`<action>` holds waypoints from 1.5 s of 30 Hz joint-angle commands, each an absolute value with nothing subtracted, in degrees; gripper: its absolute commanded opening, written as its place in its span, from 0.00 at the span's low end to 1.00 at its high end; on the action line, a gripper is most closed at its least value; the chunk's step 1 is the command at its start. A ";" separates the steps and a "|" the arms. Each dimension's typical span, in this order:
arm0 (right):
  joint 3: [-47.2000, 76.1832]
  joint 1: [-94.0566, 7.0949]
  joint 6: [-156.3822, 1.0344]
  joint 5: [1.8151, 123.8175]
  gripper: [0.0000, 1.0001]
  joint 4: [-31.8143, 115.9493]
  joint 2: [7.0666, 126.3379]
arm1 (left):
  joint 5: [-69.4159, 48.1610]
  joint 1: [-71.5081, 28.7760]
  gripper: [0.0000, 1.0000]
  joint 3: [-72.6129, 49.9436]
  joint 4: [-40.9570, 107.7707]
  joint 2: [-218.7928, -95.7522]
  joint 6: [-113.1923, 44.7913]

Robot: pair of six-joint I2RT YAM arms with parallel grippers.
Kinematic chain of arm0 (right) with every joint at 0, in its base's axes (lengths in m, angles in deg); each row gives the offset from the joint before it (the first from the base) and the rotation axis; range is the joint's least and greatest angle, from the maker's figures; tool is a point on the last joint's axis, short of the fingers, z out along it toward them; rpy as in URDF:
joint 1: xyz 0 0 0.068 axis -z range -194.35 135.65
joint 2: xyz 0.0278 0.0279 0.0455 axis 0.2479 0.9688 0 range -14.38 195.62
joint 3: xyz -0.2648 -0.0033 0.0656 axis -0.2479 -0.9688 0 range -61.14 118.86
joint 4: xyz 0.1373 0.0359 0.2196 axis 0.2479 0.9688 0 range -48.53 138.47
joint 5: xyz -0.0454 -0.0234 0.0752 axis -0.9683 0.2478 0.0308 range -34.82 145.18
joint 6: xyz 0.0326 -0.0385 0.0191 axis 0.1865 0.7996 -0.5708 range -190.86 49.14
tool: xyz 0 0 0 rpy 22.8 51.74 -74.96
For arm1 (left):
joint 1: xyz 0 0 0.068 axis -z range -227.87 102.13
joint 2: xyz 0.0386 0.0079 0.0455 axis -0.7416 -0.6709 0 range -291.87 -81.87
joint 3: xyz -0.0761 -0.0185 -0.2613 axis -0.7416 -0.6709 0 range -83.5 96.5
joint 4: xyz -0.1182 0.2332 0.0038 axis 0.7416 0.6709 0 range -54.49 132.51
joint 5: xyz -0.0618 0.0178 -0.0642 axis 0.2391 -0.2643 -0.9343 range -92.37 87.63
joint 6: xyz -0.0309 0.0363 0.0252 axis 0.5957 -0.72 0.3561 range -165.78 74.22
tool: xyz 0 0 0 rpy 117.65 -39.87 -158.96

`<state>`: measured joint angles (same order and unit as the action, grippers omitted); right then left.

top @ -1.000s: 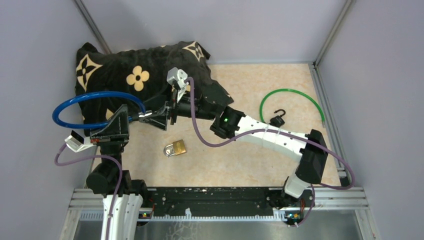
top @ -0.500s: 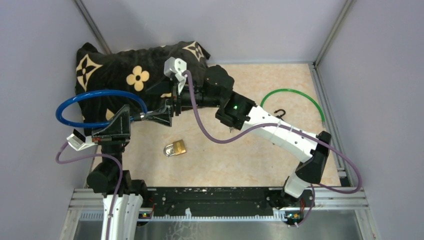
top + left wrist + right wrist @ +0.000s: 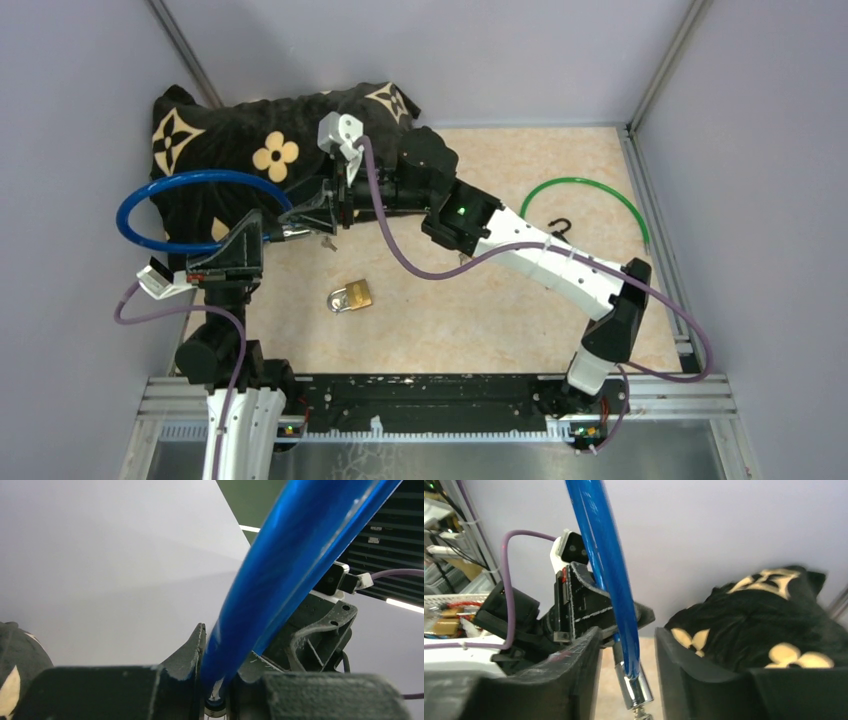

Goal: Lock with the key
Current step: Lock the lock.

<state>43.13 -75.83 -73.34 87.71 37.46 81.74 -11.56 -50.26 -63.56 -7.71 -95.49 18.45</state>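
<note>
Blue cable (image 3: 200,176), green cable (image 3: 585,181), two padlocks (image 3: 352,295)

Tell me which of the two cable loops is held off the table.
The blue cable loop, clamped in the left gripper; the green cable loop lies flat on the table.

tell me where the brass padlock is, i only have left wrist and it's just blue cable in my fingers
observer: the brass padlock lies on the table nearer the arm bases, nothing touching it
operator: where's the right gripper
observer: the right gripper is at the metal end of the blue cable, a finger on either side, gaps showing
operator: anything else out there
observer: a green cable lies on the right side of the table
</note>
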 commanded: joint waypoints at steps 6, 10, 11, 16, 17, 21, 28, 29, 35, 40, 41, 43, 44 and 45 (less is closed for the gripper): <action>35.92 -71.73 -74.01 89.55 0.83 43.86 75.29 | -11.04 -50.41 0.00 -63.29 -11.40 -94.18 18.12; 33.74 -70.76 -72.95 90.15 0.77 46.14 74.29 | -11.14 -50.36 0.00 -63.29 -11.32 -94.25 18.12; 33.68 -70.57 -73.56 90.91 0.73 46.13 74.55 | -11.22 -50.34 0.00 -63.21 -11.25 -94.26 18.12; 31.74 -70.34 -73.14 91.32 0.68 44.08 74.56 | -11.58 -50.41 0.00 -62.86 -11.24 -94.42 17.92; 30.66 -70.34 -72.95 91.58 0.68 42.53 74.09 | -11.65 -50.38 0.00 -62.85 -11.17 -94.49 17.97; 32.11 -69.73 -74.13 96.36 0.65 42.10 74.76 | -11.64 -50.41 0.00 -62.81 -11.07 -94.61 18.01; 43.08 -67.45 -80.16 105.94 0.58 51.77 82.44 | -11.86 -50.34 0.00 -62.76 -11.07 -94.61 17.86; 43.62 -67.44 -80.17 106.24 0.55 52.40 82.92 | -11.86 -50.33 0.00 -62.76 -11.07 -94.69 17.85; 46.39 -67.47 -81.73 107.05 0.46 53.38 85.41 | -11.86 -50.39 0.00 -62.76 -10.97 -94.71 17.85; 47.87 -67.51 -83.00 108.40 0.43 53.67 87.22 | -12.02 -50.40 0.00 -62.76 -10.90 -94.65 17.94; 47.92 -67.53 -83.21 108.68 0.42 53.59 87.42 | -11.99 -50.35 0.00 -62.76 -10.90 -94.62 17.94; 47.51 -67.53 -83.41 108.86 0.36 53.26 87.66 | -11.95 -50.41 0.00 -62.76 -10.89 -94.68 17.94; 47.16 -67.53 -83.57 108.87 0.31 53.04 87.58 | -11.95 -50.35 0.00 -62.76 -10.89 -94.71 17.87; 46.83 -67.54 -83.74 108.96 0.24 52.49 87.47 | -11.95 -50.34 0.00 -62.76 -10.90 -94.68 17.86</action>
<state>44.00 -67.52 -82.52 107.01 54.95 87.62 -11.91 -50.24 -63.60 -7.89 -95.08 17.79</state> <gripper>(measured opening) 0.326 0.193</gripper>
